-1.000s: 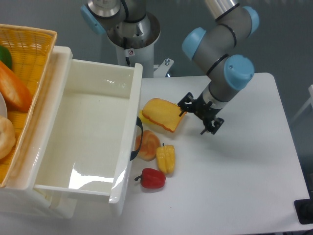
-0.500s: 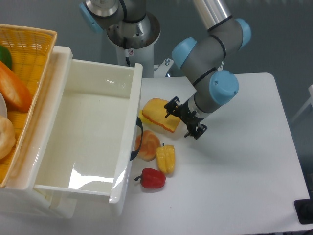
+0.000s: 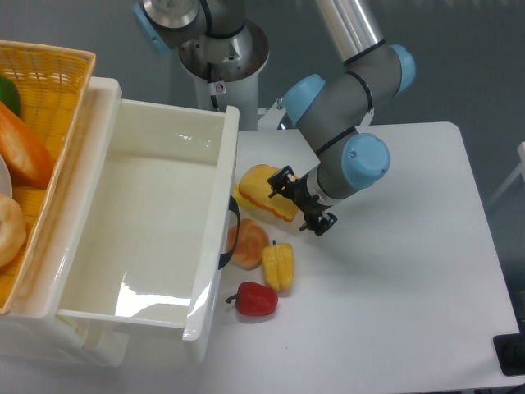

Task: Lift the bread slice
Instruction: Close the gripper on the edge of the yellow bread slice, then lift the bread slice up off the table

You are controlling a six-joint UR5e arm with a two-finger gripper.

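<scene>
The bread slice (image 3: pixel 261 192) lies partly on a yellow piece on the white table (image 3: pixel 394 279) beside the white bin, yellow-orange with a darker crust edge. My gripper (image 3: pixel 299 204) is open, low over the slice's right edge. One finger (image 3: pixel 280 180) is at the slice's upper right. The other finger (image 3: pixel 321 225) is past its lower right corner. I cannot tell whether the jaws touch the slice's right end or are still above it.
A white bin (image 3: pixel 148 230) stands left of the slice. A wicker basket (image 3: pixel 41 90) with food is at far left. A round orange-tan piece (image 3: pixel 248 244), a yellow pepper (image 3: pixel 278 267) and a red pepper (image 3: pixel 254 300) lie just in front of the slice.
My gripper has moved left and slightly down, from right of the bread slice to over its right edge. The slice and the peppers have not moved.
</scene>
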